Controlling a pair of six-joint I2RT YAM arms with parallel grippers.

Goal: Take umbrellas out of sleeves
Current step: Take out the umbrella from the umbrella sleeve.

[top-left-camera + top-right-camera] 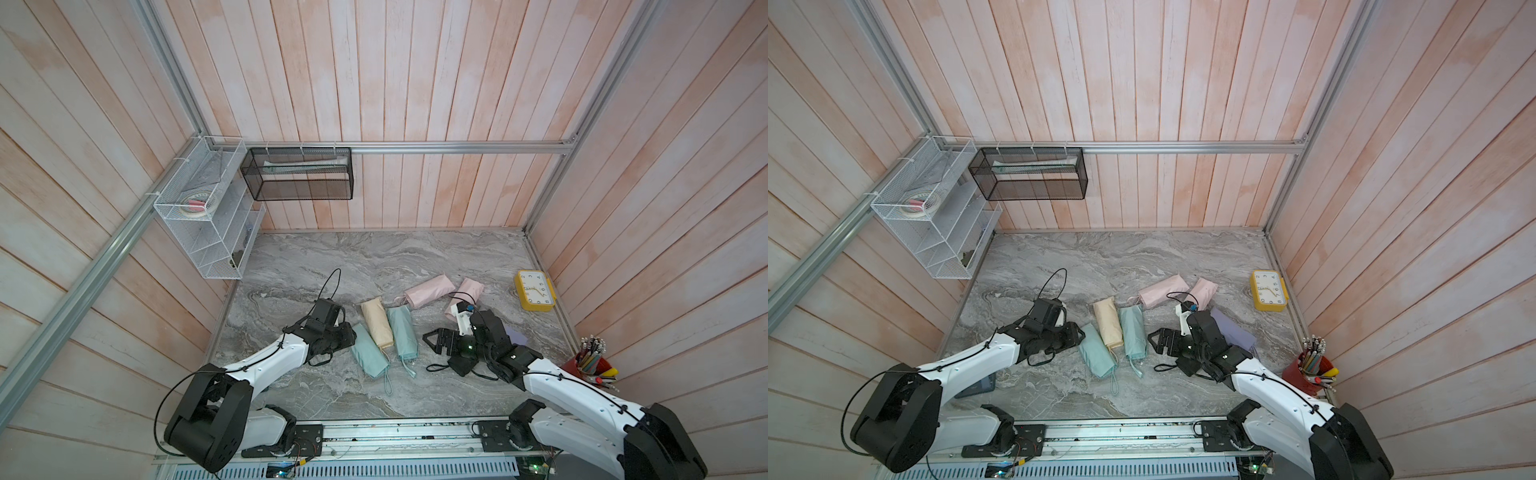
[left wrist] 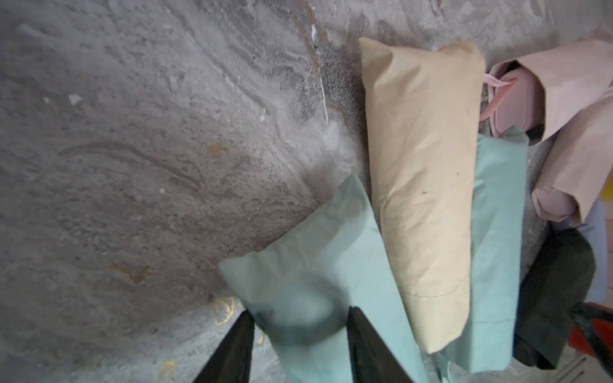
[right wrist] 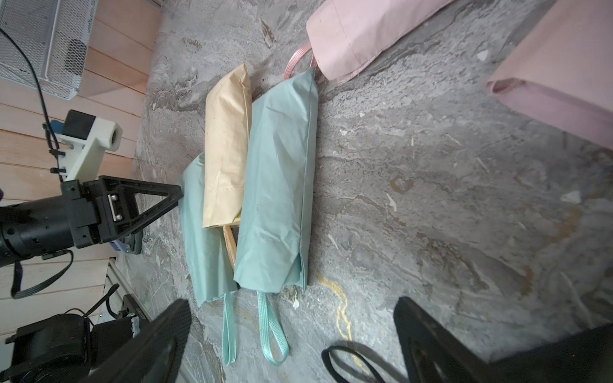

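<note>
Grey marble tabletop (image 1: 374, 257). Left arm (image 1: 266, 361) stretched low; left gripper (image 2: 300, 331) jaws straddle the closed end of the mint tubular fabric sleeve (image 1: 368, 353), mid-table beside the cream-yellow sleeve (image 1: 377, 322). Can't tell if pinching. Right arm (image 1: 582, 399) low, right gripper (image 3: 293, 303) jaws spread, empty.

At the middle of the desk (image 1: 332, 257), the middle umbrella (image 1: 377, 323) overlaps the left umbrella (image 1: 368, 353) and touches the right umbrella (image 1: 402, 332). Behind them, rightward, lie the rear umbrella (image 1: 430, 291) and the rear-right umbrella (image 1: 469, 291). A clock (image 1: 535, 290) sits by the right edge, and a pen cup (image 1: 586, 365) at the front right corner.
</note>
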